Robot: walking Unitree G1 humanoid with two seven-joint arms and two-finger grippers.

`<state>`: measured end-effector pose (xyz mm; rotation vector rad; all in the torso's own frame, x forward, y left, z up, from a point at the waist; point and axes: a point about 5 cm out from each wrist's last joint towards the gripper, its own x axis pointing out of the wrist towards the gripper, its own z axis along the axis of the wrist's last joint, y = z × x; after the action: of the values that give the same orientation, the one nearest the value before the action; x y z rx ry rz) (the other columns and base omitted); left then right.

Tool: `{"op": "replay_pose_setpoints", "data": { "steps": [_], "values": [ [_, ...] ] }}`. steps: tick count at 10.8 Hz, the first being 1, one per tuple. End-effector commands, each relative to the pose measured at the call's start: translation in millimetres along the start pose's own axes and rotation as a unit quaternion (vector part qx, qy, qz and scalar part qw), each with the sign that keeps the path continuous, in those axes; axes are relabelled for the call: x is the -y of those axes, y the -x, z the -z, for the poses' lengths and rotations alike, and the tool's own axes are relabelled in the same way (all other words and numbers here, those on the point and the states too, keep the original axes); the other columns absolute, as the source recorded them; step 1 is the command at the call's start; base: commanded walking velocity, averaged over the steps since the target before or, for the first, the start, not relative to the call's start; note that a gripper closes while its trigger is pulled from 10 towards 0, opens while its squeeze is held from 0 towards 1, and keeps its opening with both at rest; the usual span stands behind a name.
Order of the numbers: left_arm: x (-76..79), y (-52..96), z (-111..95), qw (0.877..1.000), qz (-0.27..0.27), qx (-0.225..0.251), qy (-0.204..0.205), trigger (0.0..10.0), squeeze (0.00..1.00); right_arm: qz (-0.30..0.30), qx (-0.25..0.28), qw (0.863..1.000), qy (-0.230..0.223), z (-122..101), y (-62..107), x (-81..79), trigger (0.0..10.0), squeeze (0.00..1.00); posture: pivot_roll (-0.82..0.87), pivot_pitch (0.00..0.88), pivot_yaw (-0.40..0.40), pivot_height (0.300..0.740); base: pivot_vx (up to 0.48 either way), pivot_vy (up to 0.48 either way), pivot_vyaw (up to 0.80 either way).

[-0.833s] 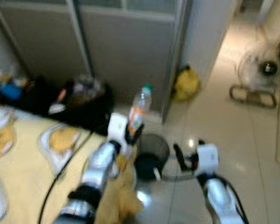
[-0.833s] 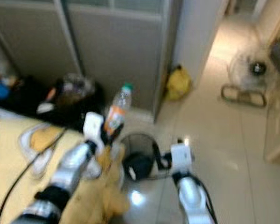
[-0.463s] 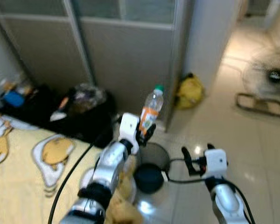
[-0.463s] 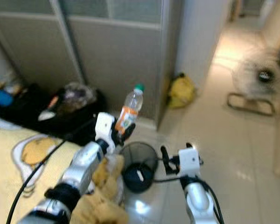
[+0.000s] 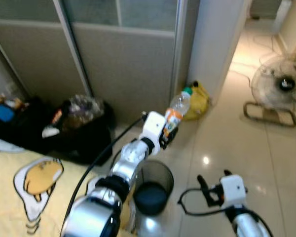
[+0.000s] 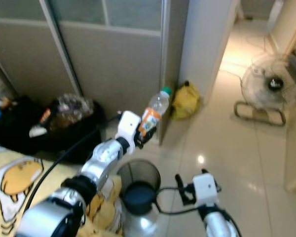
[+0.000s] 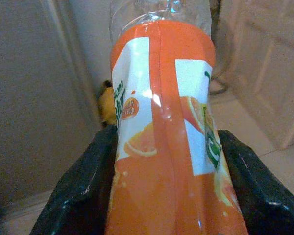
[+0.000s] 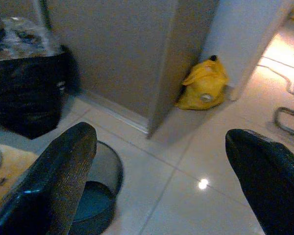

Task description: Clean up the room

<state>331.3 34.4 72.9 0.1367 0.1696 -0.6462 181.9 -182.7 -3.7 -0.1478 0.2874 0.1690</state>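
I saw the clear plastic bottle with orange label and green cap [image 5: 175, 111] clamped in the left gripper [image 5: 164, 134], raised above the black mesh wastebasket [image 5: 153, 187]. Right gripper [image 5: 211, 190] hung low, fingers apart, probably idle. Yellow bag [image 5: 200, 99] against the wall.

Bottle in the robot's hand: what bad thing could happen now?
The left gripper holds the bottle out past the bin, nearer the yellow bag. If it lets go here, the bottle would likely hit the floor and roll. The bottle is also tilted, so it might slip from the fingers.
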Motion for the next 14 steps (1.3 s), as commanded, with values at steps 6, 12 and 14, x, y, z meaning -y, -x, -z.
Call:
{"op": "replay_pose_setpoints", "data": {
  "steps": [6, 12, 14],
  "values": [
    [-17.4, 10.4, 36.9, 0.987, -0.05, -0.154, -0.001, 10.0, 0.0, -0.019, 0.028, 0.999, -0.007, -13.3, 22.6, -13.8, 10.0, 0.0, -0.2, 0.012, 0.08, 0.74, 0.0, 0.0, 0.0],
    [-56.7, 81.3, 42.6, 0.995, -0.097, 0.031, 0.02, 10.0, 0.0, -0.069, 0.039, 0.997, 0.0, -28.0, -11.0, -17.8, 10.0, 0.0, -0.01, 0.0, 0.008, 0.74, 0.0, -0.16, 0.0],
    [-42.0, 86.2, 51.7, 0.994, -0.092, 0.015, 0.053, 10.0, 0.0, -0.062, 0.038, 0.997, 0.007, -30.7, -20.5, -14.1, 10.0, 0.0, -0.01, 0.0, 0.011, 0.74, 0.0, -0.48, 0.0]
  ]
}}
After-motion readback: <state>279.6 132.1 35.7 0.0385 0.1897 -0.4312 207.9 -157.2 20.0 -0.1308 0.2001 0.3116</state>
